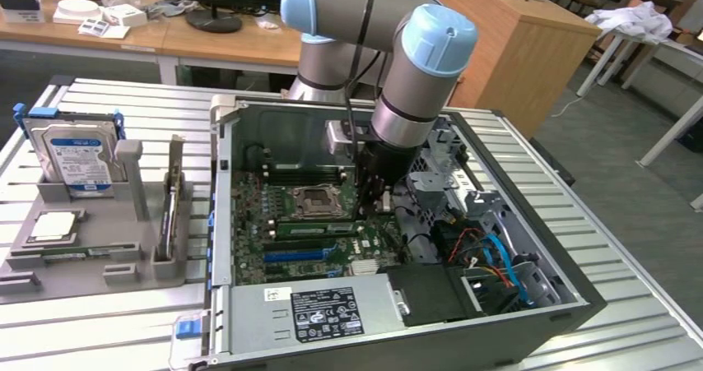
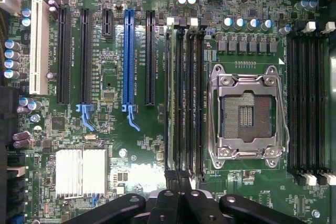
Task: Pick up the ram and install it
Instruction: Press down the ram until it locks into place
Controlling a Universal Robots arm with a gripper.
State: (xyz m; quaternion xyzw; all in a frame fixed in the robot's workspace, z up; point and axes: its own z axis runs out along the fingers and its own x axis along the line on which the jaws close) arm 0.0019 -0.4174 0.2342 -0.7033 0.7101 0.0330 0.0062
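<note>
Edge-on, the ram (image 1: 313, 228) (image 2: 171, 98) is a long thin green stick. It stands along the outermost black memory slot beside the empty CPU socket (image 2: 247, 111), inside the open case (image 1: 549, 305). Whether it is fully seated cannot be told. Three more slots lie between it and the socket. On its other side sit black expansion slots and a blue slot (image 2: 128, 56). Outside the case, at the exterior view's left, a hard drive (image 1: 79, 159) stands in a grey tray (image 1: 22, 268). The gripper (image 1: 368, 206) (image 2: 178, 179) hangs at one end of the ram, fingers clenched together; they do not pinch it.
</note>
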